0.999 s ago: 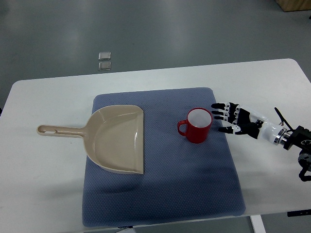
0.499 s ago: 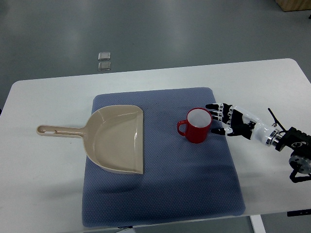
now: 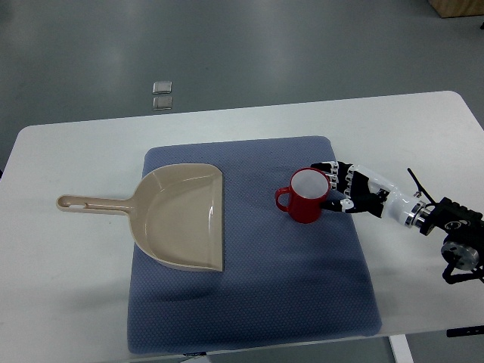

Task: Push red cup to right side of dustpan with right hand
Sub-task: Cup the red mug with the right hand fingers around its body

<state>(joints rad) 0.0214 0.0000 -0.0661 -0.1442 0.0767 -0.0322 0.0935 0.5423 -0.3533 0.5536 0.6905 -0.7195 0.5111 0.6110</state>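
top view, right robot hand (image 3: 344,187) touching red cup (image 3: 306,194), unlabelled

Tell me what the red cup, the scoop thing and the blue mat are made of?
The red cup looks like glazed ceramic or glossy plastic: smooth, shiny sides, white inside. The dustpan looks like moulded plastic: one plain beige piece with a thin rim. The blue mat seems to be soft fabric or foam, going by its dotted weave.

black-and-white right hand (image 3: 349,189), silver wrist
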